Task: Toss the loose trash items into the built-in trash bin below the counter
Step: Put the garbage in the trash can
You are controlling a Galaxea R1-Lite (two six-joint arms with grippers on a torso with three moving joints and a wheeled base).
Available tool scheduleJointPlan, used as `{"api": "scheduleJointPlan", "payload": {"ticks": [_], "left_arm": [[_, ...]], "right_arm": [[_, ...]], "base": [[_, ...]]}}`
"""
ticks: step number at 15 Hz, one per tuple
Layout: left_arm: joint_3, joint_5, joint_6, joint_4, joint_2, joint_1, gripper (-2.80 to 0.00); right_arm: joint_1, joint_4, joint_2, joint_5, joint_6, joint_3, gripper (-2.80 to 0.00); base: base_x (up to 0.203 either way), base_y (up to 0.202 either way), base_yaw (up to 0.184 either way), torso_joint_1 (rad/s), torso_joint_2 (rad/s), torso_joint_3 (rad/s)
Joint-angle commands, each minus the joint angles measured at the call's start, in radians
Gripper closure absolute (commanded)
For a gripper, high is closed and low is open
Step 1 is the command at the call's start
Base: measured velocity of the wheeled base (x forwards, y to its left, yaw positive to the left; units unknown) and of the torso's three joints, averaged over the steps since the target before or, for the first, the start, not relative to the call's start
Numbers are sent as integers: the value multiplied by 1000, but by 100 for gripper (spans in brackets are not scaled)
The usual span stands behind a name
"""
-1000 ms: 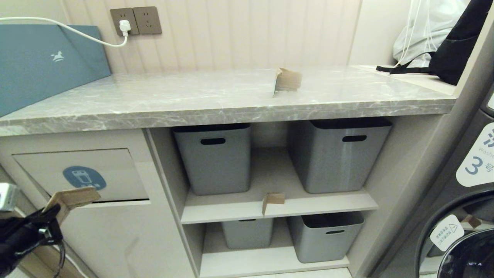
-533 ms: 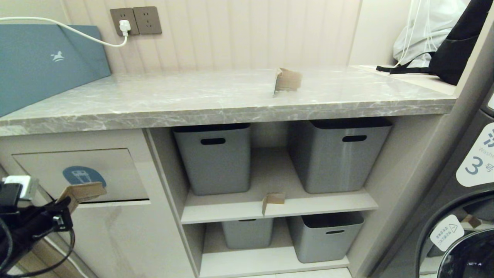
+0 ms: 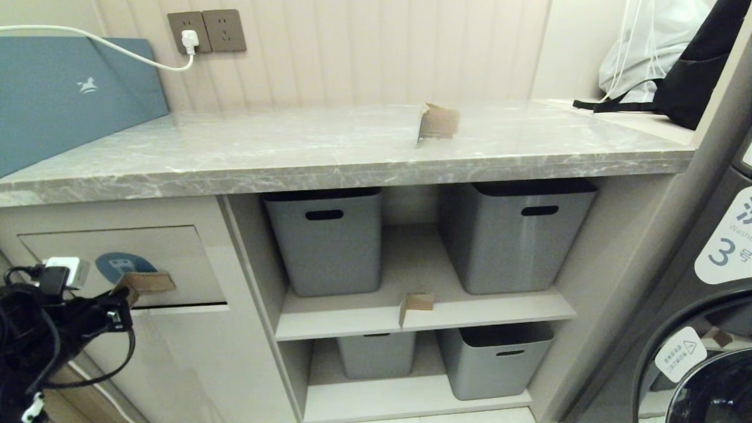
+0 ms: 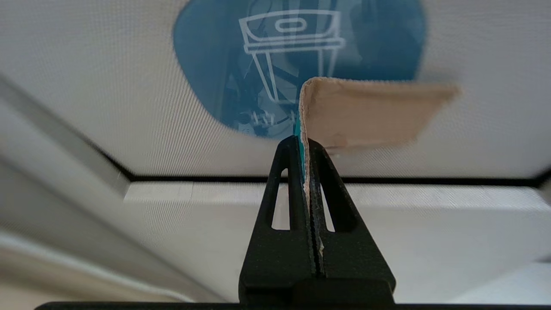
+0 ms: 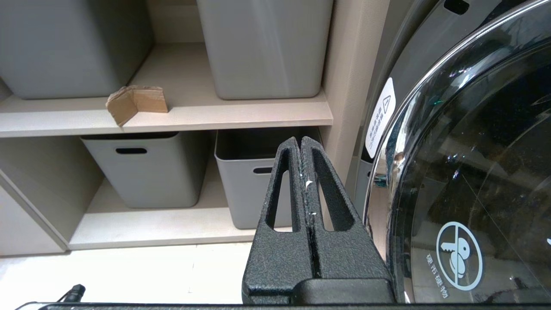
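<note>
My left gripper (image 3: pixel 123 294) (image 4: pixel 304 144) is shut on a folded scrap of brown cardboard (image 3: pixel 147 281) (image 4: pixel 366 113). It holds the scrap right up against the beige flap of the built-in trash bin (image 3: pixel 176 258) (image 4: pixel 86 86), just below the blue oval sticker (image 3: pixel 117 262) (image 4: pixel 215 64). A second scrap (image 3: pixel 437 122) stands on the grey marble counter (image 3: pixel 264 153). A third scrap (image 3: pixel 416 303) (image 5: pixel 135 102) sits at the front of the middle shelf. My right gripper (image 5: pixel 301 144) hangs shut and empty by the washing machine, out of the head view.
Grey tubs (image 3: pixel 326 238) (image 3: pixel 517 232) fill the open shelves right of the bin. A washing machine door (image 3: pixel 711 364) (image 5: pixel 473 172) stands at the right. A blue box (image 3: pixel 59 94) and bags (image 3: pixel 664 53) rest on the counter's ends.
My left arm has carried the cardboard scrap down and to the right, onto the flap under the sticker. The other scraps have not moved.
</note>
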Motion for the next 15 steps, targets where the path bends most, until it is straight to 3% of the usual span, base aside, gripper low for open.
{"api": "scheduleJointPlan", "payload": {"ticks": [1, 7, 10, 15], "left_arm": [[-44, -1, 1, -8, 55, -8, 0], [-189, 1, -11, -3, 132, -61, 0], [-202, 3, -12, -3, 155, -89, 0], [-277, 50, -13, 9, 210, -114, 0]], "right_arm": [[0, 0, 0, 0, 0, 0, 0], [0, 0, 0, 0, 0, 0, 0], [0, 0, 0, 0, 0, 0, 0], [0, 0, 0, 0, 0, 0, 0]], "base": [[0, 0, 0, 0, 0, 0], [0, 0, 0, 0, 0, 0], [0, 0, 0, 0, 0, 0], [0, 0, 0, 0, 0, 0]]}}
